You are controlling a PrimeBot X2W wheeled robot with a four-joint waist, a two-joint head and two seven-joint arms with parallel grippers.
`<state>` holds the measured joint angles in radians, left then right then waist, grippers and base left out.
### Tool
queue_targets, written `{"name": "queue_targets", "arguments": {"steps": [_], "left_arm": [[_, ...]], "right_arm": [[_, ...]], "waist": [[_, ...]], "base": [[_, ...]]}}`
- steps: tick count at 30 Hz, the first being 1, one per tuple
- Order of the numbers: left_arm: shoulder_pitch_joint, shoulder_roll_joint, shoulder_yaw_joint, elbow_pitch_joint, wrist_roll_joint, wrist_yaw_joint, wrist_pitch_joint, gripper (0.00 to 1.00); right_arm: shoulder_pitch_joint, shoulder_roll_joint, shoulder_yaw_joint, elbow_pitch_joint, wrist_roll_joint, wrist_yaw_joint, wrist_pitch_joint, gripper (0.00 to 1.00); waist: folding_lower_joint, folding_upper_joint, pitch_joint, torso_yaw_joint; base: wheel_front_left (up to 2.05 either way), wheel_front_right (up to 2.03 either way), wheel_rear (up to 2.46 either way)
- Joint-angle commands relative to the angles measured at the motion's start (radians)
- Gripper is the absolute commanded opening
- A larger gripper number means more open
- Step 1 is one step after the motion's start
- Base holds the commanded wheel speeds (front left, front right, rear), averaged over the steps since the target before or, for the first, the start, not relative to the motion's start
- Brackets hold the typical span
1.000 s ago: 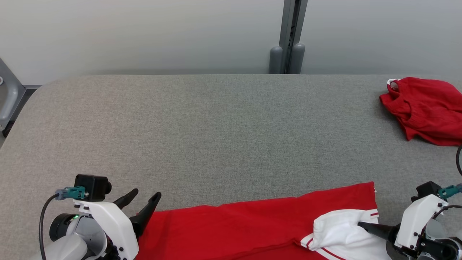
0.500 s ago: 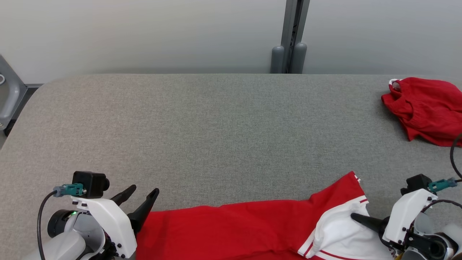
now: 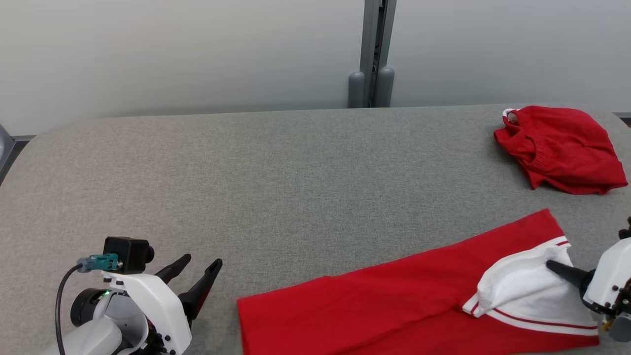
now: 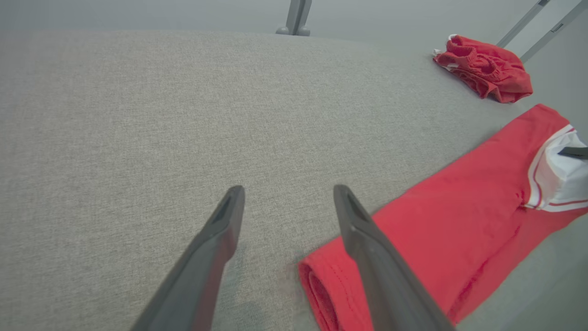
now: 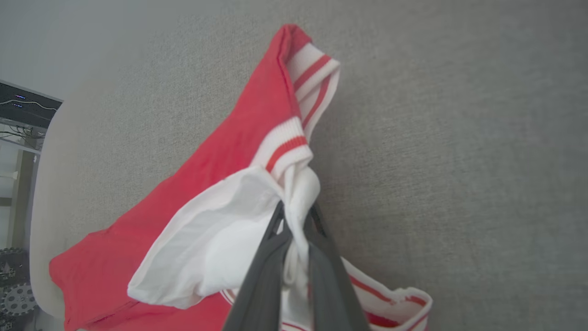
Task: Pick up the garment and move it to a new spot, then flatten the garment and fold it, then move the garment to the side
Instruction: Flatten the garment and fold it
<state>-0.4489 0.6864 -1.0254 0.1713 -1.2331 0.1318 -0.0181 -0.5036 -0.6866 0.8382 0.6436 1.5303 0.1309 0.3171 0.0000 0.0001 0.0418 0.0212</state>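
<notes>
The garment (image 3: 394,301) is red with a white, red-striped sleeve and lies stretched across the near right of the grey table (image 3: 276,182). My right gripper (image 3: 552,266) is shut on the bunched white sleeve fabric (image 5: 298,193), which is pinched between its dark fingers (image 5: 271,257). The same garment (image 4: 464,207) reaches the lower right of the left wrist view. My left gripper (image 3: 198,267) stands open at the near left, a short way left of the garment's folded end (image 4: 321,280), touching nothing.
A second, crumpled red garment (image 3: 559,150) lies at the table's far right. A grey post (image 3: 370,54) rises behind the far edge against a pale wall. The table's rounded left corner (image 3: 29,148) shows at the left.
The right gripper has shut on the white sleeve and pulled the garment rightward and away from the near edge, clear of the left gripper. The head camera has shifted too.
</notes>
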Motion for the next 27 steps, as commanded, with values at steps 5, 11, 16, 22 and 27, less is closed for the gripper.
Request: {"name": "queue_targets", "arguments": {"steps": [5, 11, 16, 22, 27], "left_arm": [[0.008, 0.0, 0.002, -0.002, 0.007, 0.0, -0.013, 1.0], [0.016, -0.008, 0.009, -0.006, 0.014, 0.007, -0.04, 1.0], [0.036, -0.021, 0.027, -0.005, 0.019, 0.022, -0.096, 1.0], [0.058, -0.031, 0.059, 0.001, 0.048, 0.042, -0.195, 1.0], [0.074, -0.042, 0.101, 0.008, 0.085, 0.047, -0.235, 1.0]], "right_arm": [[-0.041, -0.029, -0.01, 0.049, -0.038, 0.0, -0.01, 0.0], [-0.066, -0.047, -0.03, 0.021, -0.058, 0.0, -0.016, 0.0], [-0.044, -0.078, -0.048, -0.074, -0.062, 0.0, -0.019, 0.0], [0.001, -0.116, -0.071, -0.248, -0.051, 0.0, -0.005, 0.0], [0.044, -0.144, -0.088, -0.407, -0.038, 0.0, 0.007, 0.0]], "waist": [[0.0, -0.0001, -0.008, -0.015], [0.0, -0.0001, -0.017, -0.015], [0.0, -0.0001, -0.03, -0.007], [0.0, -0.0001, -0.049, 0.011], [0.0, -0.0001, -0.055, 0.034]], "base": [[0.0, 0.0, 0.0], [0.0, 0.0, 0.0], [0.0, 0.0, 0.0], [0.0, 0.0, 0.0], [0.0, 0.0, 0.0]]}}
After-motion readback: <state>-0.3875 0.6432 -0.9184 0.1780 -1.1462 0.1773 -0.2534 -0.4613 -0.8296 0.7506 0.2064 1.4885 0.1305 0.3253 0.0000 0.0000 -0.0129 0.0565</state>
